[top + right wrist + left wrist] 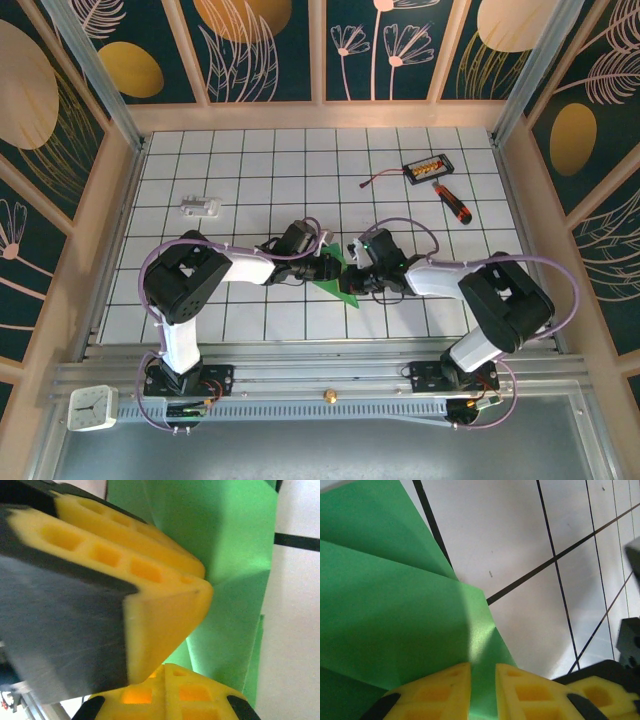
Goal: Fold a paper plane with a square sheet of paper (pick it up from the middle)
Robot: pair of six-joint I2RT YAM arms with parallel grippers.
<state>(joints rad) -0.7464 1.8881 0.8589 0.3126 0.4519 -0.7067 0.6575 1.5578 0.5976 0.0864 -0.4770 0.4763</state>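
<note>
Paper (338, 288): green, creased, front-centre of table (250, 190), long axis near-to-far, directly between both arms; left gripper (482, 672) slightly parted, paper in its gap; right gripper (164, 672) clenched at paper's edge, hold uncertain.

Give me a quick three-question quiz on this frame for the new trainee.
1. What lies just beside the screwdriver?
2. True or false: the paper is flat and uncreased.
3. The right fingers are: A wide open; B shut; C around the screwdriver.
Key: 1. The black box. 2. False: it shows folds. 3. B.
</note>
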